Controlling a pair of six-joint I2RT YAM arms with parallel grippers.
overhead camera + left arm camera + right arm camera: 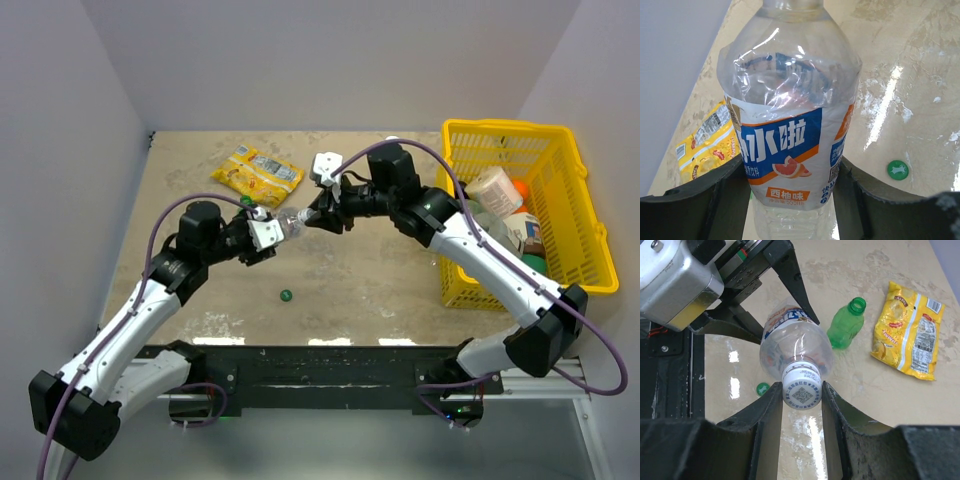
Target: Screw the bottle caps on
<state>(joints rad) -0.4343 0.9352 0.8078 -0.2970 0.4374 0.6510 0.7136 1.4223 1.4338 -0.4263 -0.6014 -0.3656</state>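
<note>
My left gripper (264, 233) is shut on a clear bottle (291, 224) with a blue and orange label (782, 140) and holds it above the table, neck toward the right arm. My right gripper (318, 214) is shut on the white cap (801, 392), which sits on that bottle's neck; both fingers (767, 415) touch the cap's sides. A green bottle (845, 326) stands open-necked on the table beyond it. A dark green cap (286, 295) lies loose on the table; it also shows in the left wrist view (897, 170) and the right wrist view (762, 388). No second clear bottle or second pale cap is visible.
A yellow snack packet (257, 173) lies at the back of the table. A yellow basket (570, 215) with bulkier containers stands at the right. White walls close in the left, back and right sides.
</note>
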